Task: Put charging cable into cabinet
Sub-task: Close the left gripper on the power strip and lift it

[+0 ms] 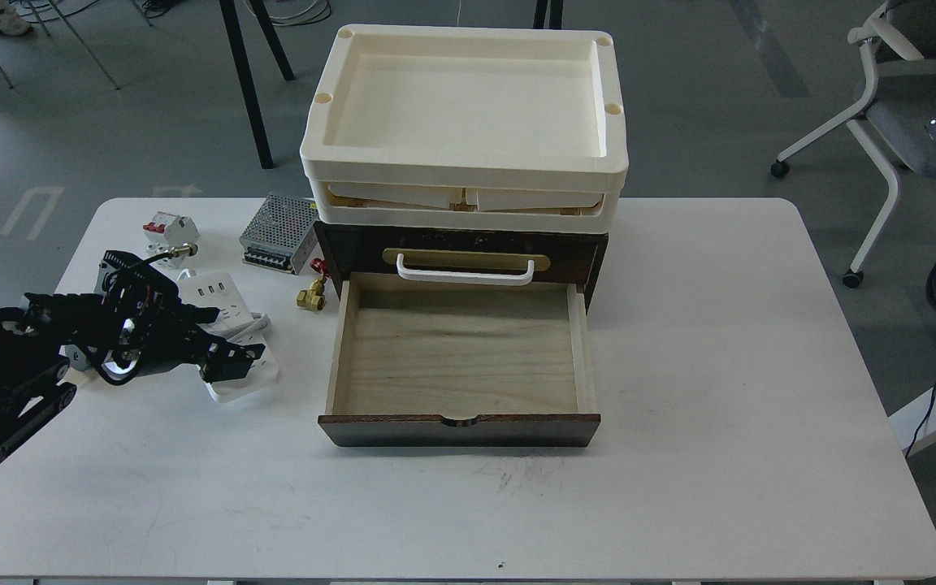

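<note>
Left claw (228, 361) low, reaching rightward, jaw state unclear.
</note>
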Robot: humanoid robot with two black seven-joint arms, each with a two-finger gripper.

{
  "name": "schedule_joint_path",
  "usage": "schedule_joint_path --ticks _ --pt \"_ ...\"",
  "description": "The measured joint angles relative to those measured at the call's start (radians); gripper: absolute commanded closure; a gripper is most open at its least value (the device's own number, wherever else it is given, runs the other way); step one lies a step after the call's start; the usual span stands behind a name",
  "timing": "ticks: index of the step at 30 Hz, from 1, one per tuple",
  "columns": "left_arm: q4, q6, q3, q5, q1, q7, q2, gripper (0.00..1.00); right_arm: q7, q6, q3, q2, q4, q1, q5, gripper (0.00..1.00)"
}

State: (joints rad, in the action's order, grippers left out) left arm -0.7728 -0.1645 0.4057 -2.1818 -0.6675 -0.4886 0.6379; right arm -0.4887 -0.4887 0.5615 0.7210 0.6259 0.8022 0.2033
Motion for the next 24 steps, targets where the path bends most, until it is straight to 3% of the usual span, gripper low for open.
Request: schedule_joint_path --ticks 3,12,16,17,19,24 --pt "0.004 0.018 -0.016 0.000 -0.001 0.000 0.001 0.37 0.000 0.000 0.000 0.000 0.000 0.000 0.000 0.00" --pt "0.003 0.080 -0.023 0.000 -0.001 0.000 0.009 0.38 0.000 0.000 0.001 0.000 0.000 -0.012 0.001 0.00" --pt "0.000 0.097 -0.025 0.000 0.008 0.000 0.008 0.54 0.000 0.000 0.002 0.000 0.000 -0.014 0.001 0.00" --pt "-0.001 0.100 -0.026 0.000 0.010 0.000 0.008 0.62 0.000 0.000 0.002 0.000 -0.001 -0.015 0.001 0.00" --pt "-0.003 0.106 -0.027 0.000 0.013 0.000 0.008 0.89 0.000 0.000 0.002 0.000 -0.001 -0.016 0.001 0.00" --pt "-0.004 0.122 -0.031 0.000 0.014 0.000 0.010 0.97 0.000 0.000 0.006 0.001 -0.003 -0.021 0.001 0.00"
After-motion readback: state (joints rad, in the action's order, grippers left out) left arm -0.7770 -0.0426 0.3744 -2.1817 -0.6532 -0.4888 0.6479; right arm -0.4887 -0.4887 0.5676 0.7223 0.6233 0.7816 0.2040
